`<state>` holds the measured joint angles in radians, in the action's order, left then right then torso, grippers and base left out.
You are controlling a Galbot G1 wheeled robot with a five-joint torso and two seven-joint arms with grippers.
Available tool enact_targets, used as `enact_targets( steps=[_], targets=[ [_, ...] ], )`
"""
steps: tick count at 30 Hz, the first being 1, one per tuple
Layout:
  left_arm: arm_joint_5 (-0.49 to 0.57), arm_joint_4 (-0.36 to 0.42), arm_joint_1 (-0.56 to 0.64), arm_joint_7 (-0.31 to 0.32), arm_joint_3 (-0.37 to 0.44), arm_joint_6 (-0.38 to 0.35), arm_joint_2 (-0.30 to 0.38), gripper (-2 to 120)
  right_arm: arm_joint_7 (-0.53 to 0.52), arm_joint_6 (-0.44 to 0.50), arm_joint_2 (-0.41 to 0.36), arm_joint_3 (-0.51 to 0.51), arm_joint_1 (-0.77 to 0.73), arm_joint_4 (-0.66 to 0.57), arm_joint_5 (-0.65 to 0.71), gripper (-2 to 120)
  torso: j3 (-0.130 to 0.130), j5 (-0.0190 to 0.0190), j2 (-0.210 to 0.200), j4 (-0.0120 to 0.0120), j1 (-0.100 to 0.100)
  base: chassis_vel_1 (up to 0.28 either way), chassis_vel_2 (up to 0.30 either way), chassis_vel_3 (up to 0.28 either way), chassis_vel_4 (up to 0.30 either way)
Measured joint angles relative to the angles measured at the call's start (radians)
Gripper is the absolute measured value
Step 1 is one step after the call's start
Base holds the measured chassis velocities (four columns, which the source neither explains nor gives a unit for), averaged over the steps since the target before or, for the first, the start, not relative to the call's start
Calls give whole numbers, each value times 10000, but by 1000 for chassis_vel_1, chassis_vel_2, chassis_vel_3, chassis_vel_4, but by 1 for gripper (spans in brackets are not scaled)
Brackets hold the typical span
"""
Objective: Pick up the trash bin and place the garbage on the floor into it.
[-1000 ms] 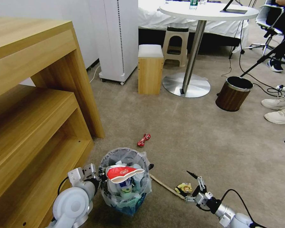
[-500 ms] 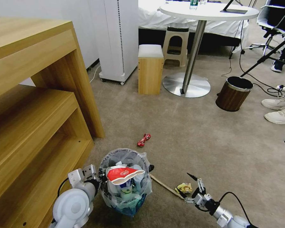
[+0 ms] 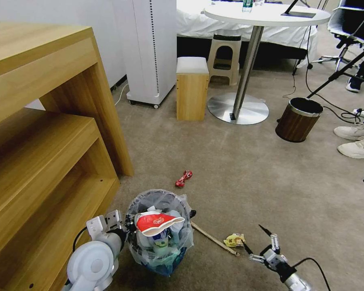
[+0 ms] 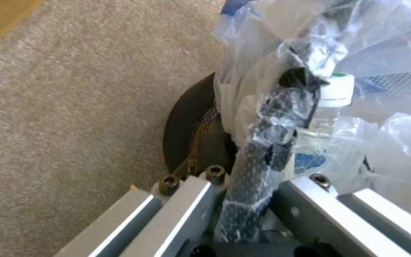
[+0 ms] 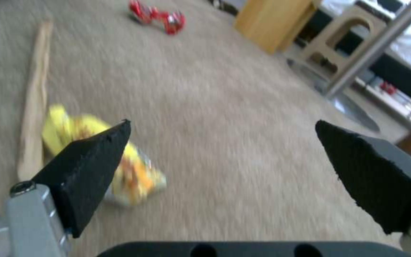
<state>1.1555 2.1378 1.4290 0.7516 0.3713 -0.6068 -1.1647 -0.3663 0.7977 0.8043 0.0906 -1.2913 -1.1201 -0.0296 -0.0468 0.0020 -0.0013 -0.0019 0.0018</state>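
Left hand (image 3: 121, 226) grips the trash bin (image 3: 159, 230) rim; right hand (image 3: 258, 245) — open, lower right — nears the yellow wrapper (image 3: 234, 240): next, straddle and pinch.

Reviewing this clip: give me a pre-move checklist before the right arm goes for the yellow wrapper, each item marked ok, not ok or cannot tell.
1. Left gripper jaws clamped on the rim of the trash bin: ok.
2. Right gripper jaws spread wide: ok.
3. Yellow wrapper lies loose on the floor, apart from the bin: ok.
4. Wrapper centred between the right jaws: not ok, it sits by one jaw in the right wrist view.
5. Wooden stick clear of the wrapper: cannot tell, they lie very close.
6. Room in the bin: cannot tell, litter is piled up to the rim.
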Motion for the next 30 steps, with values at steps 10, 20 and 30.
enact_targets(
  steps=[10, 20, 30],
  targets=[
    [-113, 130, 183, -47, 11, 16, -94, 0, 80, 90, 549, 708, 974, 1421, 7, 99, 0, 2, 0, 2, 0, 0, 0, 0, 0],
    [-196, 309, 267, -54, 52, 72, -136, 0, 227, 98, 795, 1263, 1779, 2064, -33, 96, 0, 2, -1, 2, 0, 0, 0, 0, 0],
    [-224, 273, 243, -76, 81, 81, -156, 0, 825, 109, 680, 1339, 1481, 1491, 295, 96, 0, 1, 0, 1, 0, 0, 0, 0, 0]
  ],
)
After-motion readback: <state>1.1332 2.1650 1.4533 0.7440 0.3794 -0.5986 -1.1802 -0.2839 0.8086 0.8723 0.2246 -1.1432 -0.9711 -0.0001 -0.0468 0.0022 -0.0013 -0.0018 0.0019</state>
